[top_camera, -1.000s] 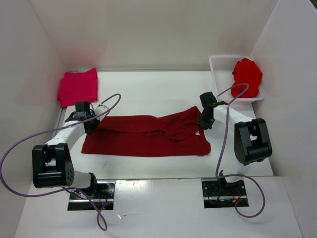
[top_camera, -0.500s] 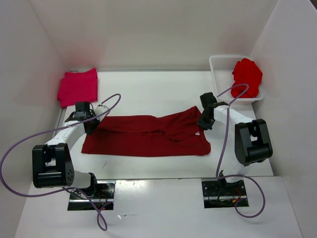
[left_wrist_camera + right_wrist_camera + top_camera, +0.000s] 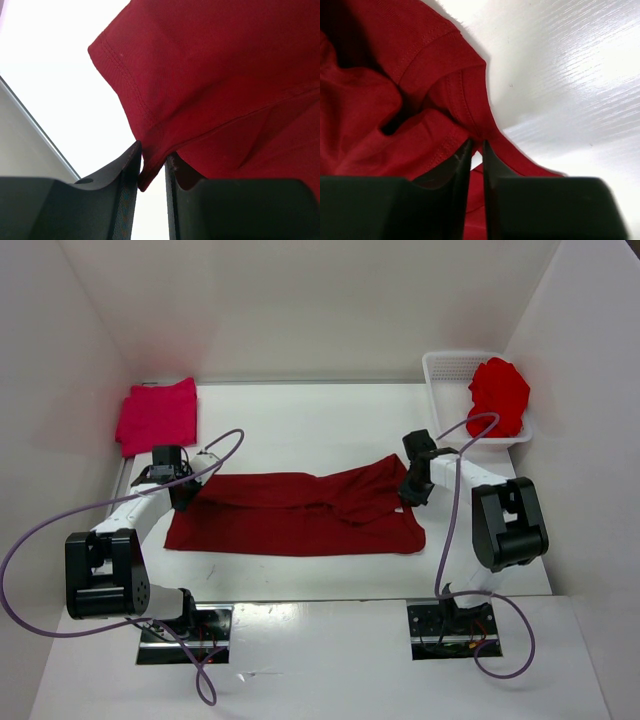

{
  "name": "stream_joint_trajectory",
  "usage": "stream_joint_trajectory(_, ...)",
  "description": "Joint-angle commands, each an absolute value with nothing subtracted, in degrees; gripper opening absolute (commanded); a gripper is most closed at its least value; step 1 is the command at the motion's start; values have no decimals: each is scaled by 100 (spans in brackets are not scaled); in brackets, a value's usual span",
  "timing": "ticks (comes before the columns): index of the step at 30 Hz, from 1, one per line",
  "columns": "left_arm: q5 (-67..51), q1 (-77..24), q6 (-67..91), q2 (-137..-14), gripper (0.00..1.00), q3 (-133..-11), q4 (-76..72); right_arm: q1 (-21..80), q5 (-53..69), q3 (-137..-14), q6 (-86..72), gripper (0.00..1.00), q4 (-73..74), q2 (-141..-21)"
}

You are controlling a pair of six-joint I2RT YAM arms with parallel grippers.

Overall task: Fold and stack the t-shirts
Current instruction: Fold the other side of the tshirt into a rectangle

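Observation:
The dark maroon t-shirt (image 3: 300, 512) lies spread across the middle of the table, its upper edge folded partway down and bunched at the right. My left gripper (image 3: 184, 494) is at its left end, shut on a hem corner of the maroon cloth (image 3: 225, 75), which hangs between the jaws (image 3: 152, 162). My right gripper (image 3: 411, 490) is at the shirt's upper right, its narrow jaws (image 3: 476, 147) closing on a seamed fold of the same shirt (image 3: 370, 100). A folded pinkish-crimson t-shirt (image 3: 157, 413) lies at the back left. A bright red t-shirt (image 3: 499, 392) sits crumpled in the basket.
The white mesh basket (image 3: 445, 362) stands at the back right corner against the wall. White walls close in the table on the left, back and right. Purple cables loop from both arms over the table's sides. Bare white tabletop (image 3: 580, 65) shows beside the right gripper.
The right gripper has shifted very slightly to the left and is closing on the cloth. The left arm and the shirt's lay look unchanged.

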State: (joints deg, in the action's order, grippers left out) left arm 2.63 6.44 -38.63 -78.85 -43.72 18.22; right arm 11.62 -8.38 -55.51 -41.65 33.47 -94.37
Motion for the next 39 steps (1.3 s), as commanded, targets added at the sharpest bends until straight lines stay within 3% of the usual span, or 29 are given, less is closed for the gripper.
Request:
stream_joint_trajectory(1,123,624,-3788,-7840,33,-4359,1846,1178,-949,-5677,-4157,17,3182,-9536)
stream_joint_trajectory(12,123,624,-3788,-7840,33,-4359,1846,1178,-1055,-5845,-4157,0,3129,-9694)
stream_joint_trajectory(25,123,624,-3788,-7840,33,-4359,1846,1178,-1160,-6021,-4157,0,3436,-9062)
stream_joint_trajectory(39,176,624,-3788,-7840,33,-4412,1846,1230,-854,-5344,-4526,0,4113,-7761)
